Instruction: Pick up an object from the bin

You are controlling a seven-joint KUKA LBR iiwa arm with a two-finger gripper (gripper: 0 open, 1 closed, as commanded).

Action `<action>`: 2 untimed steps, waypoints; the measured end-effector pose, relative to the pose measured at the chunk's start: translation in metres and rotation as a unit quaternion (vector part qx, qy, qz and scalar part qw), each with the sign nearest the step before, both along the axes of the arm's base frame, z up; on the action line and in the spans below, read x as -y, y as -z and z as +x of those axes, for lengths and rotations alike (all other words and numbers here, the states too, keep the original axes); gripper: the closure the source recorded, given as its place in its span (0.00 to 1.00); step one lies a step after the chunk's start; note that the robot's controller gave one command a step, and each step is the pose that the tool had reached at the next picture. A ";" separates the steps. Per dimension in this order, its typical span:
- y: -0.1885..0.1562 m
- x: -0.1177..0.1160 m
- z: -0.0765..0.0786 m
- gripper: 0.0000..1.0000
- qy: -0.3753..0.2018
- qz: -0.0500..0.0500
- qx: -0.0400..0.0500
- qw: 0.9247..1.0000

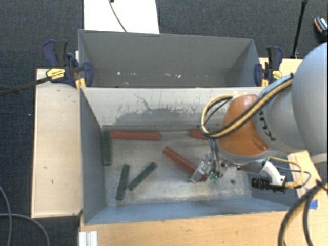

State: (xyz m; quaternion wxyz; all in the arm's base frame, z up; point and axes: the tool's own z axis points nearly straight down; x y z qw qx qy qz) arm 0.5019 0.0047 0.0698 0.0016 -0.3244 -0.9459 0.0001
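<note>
My gripper (204,172) is low over the bin floor at the right of the middle, under the orange wrist cover. Its tips sit at the lower right end of a red-brown stick (179,159) that lies slanted on the floor. Whether the stick's end is between the fingers cannot be made out. A second red-brown piece (197,134) lies by the back wall just above the gripper, partly hidden by the cover.
A long red-brown bar (135,135) lies along the back wall at the left. Three dark green bars lie on the left side: one upright by the left wall (106,147), two slanted near the front (122,181) (142,176).
</note>
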 end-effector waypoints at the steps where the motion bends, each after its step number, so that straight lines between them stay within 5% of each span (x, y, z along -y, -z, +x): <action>1: -0.085 0.000 0.002 1.00 -0.003 0.000 0.006 1.000; 2: -0.120 0.000 0.003 1.00 -0.007 0.000 0.004 1.000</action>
